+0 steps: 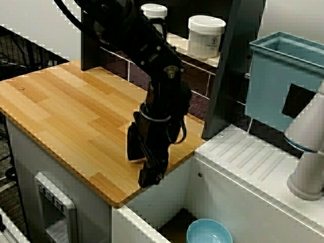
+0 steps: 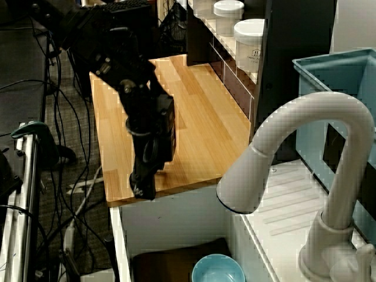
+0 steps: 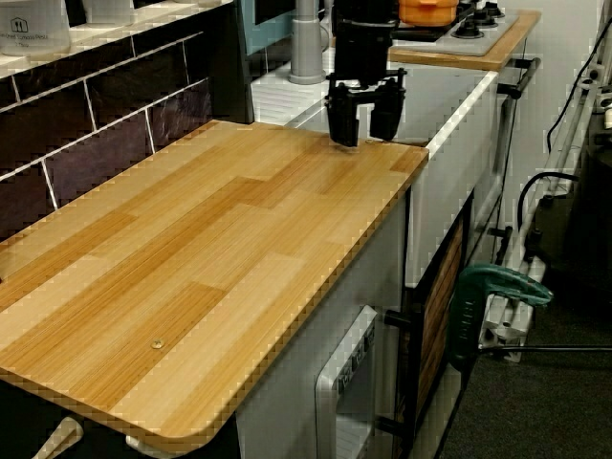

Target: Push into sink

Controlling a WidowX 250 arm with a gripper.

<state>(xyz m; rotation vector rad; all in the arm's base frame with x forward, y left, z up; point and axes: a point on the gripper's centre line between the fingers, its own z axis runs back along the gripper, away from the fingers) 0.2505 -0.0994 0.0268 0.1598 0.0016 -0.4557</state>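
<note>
jaws (image 3: 363, 122) parted — over counter (image 3: 220, 258) edge, beside sink (image 1: 167, 197)

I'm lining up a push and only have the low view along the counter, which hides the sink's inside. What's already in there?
Observer: A light blue bowl sits on the dark floor of the sink, toward the drainboard side.
Operator: Anything hanging over the basin that I might hit?
Observer: Yes. In the view from the faucet end, the white faucet arches out with its head above the sink's drainboard side, apart from the gripper.
</note>
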